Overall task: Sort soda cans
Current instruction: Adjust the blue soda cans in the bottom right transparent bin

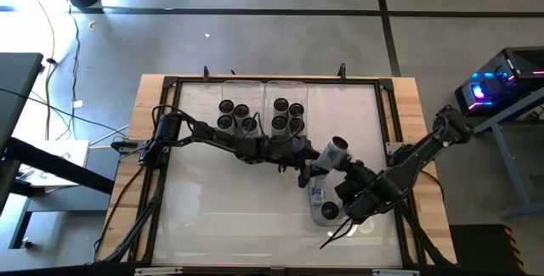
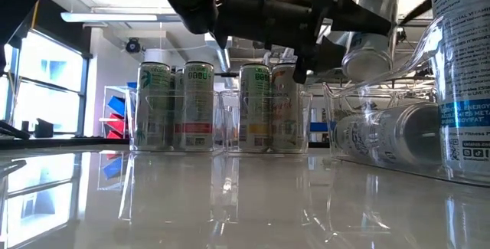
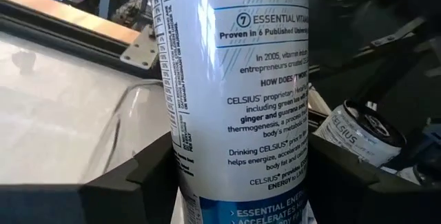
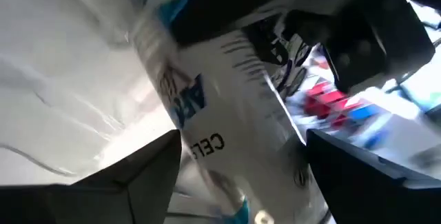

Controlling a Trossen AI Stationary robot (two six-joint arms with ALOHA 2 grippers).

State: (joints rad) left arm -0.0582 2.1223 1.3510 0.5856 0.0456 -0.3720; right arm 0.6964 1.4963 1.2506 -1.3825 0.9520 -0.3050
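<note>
A white soda can [image 1: 337,149] is held tilted in the air right of the table's middle and shows above the table in the low view [image 2: 367,50]. My left gripper [image 3: 238,182] reaches it from the left, my right gripper [image 4: 241,176] from the near right. The left one is shut on a can, and the right one is opening to let go of what looks like the same one. Several cans stand upright in two clear bins [image 1: 235,115] [image 1: 287,115] at the far middle. A third clear bin [image 1: 313,216] at the near right holds a can lying on its side [image 1: 319,193] [image 3: 365,131]. My left gripper pinches the can's printed side wall [image 3: 234,148] between its two fingers [image 3: 148,176], one on each side. The can runs lengthwise up the wrist picture and is clear of the table. My right gripper has the can's side wall [image 4: 227,148] between its two fingers [image 4: 148,169], lying across the can, which slants through the gap. Another dark gripper crosses the same can farther along it.
A tall can [image 2: 463,73] stands close to the low camera at the right, beside the near-right bin's clear wall [image 2: 429,50]. A dark frame runs round the table's edge [image 1: 255,81]. Bare white tabletop [image 1: 221,216] lies at the near left.
</note>
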